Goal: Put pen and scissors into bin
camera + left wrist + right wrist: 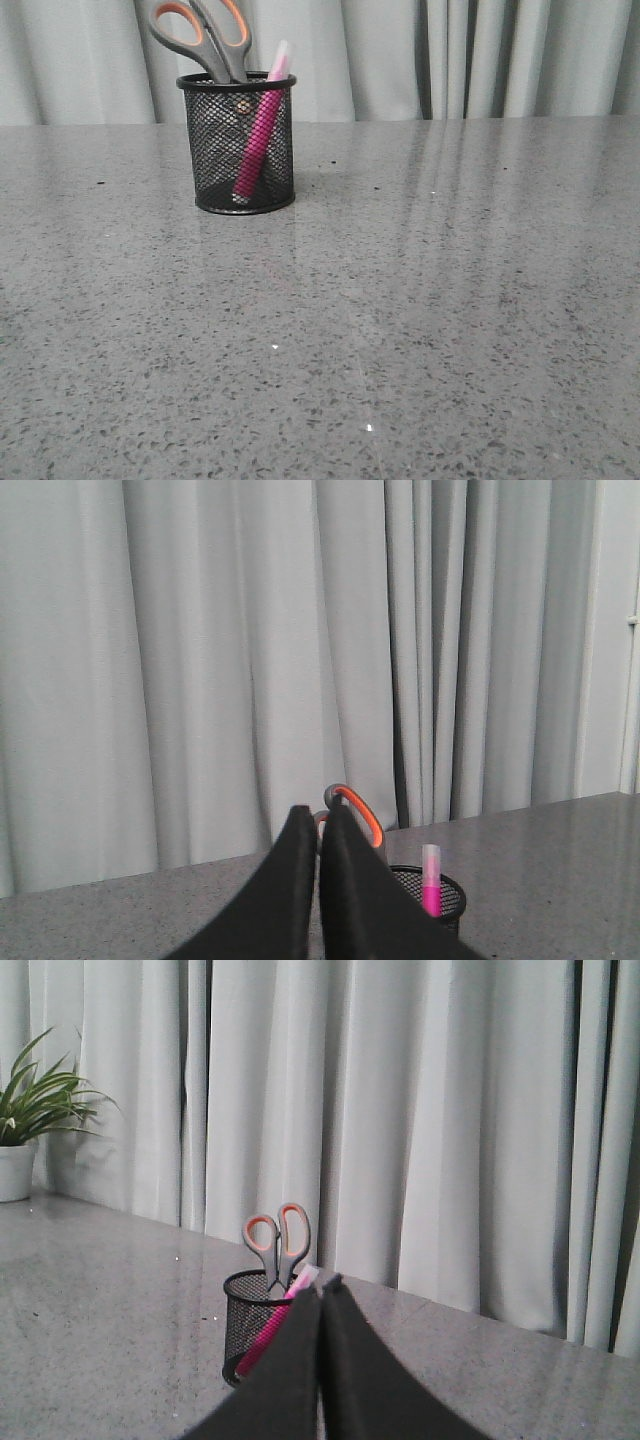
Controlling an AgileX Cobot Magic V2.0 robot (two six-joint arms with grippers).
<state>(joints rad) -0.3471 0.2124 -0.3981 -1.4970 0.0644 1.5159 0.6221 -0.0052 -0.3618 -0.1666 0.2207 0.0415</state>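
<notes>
The black mesh bin (240,145) stands upright on the grey table left of centre. The scissors (205,35) stand in it, blades down, grey and orange handles sticking out above the rim. The pink pen (260,135) leans inside it, its whitish cap above the rim. No gripper shows in the front view. In the left wrist view my left gripper (317,815) is shut and empty, well back from the bin (445,895), pen (431,875) and scissors (357,815). In the right wrist view my right gripper (322,1282) is shut and empty, back from the bin (252,1320), scissors (277,1245) and pen (275,1325).
A grey speckled table (400,320) runs to pale curtains (480,55) at the back. A potted green plant (25,1130) in a white pot stands on the table at the edge of the right wrist view.
</notes>
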